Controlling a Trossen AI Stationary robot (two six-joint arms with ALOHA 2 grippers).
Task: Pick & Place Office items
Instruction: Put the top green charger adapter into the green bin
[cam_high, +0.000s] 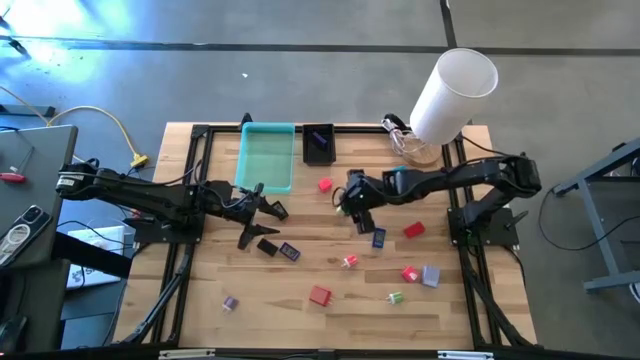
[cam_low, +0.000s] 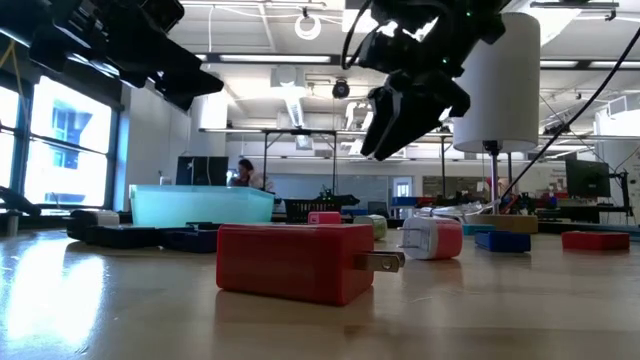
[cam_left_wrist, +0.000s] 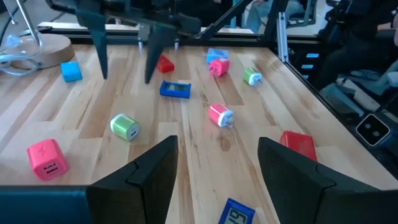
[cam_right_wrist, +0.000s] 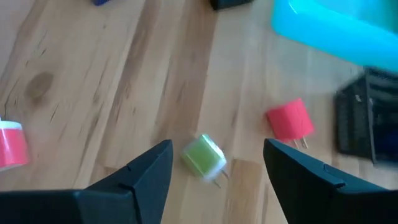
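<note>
Fingers wide and empty on both arms: the right gripper (cam_right_wrist: 214, 171) hung just above a green plug (cam_right_wrist: 204, 155) near the tabletop (cam_high: 300, 320) centre, seemingly lined up to take it; the left gripper (cam_left_wrist: 214, 168) hovered beside the tray (cam_high: 266, 155), holding nothing. Tray looked empty. The black bin (cam_high: 318, 143): a small dark blue item inside. Other items, like the red charger (cam_low: 295, 262), lay scattered, unsorted.

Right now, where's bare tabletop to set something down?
Free: near-left corner beside the small purple piece, and the strip between the teal tray and left frame rail. Crowded: centre and right, from the right gripper down to the red block.
</note>
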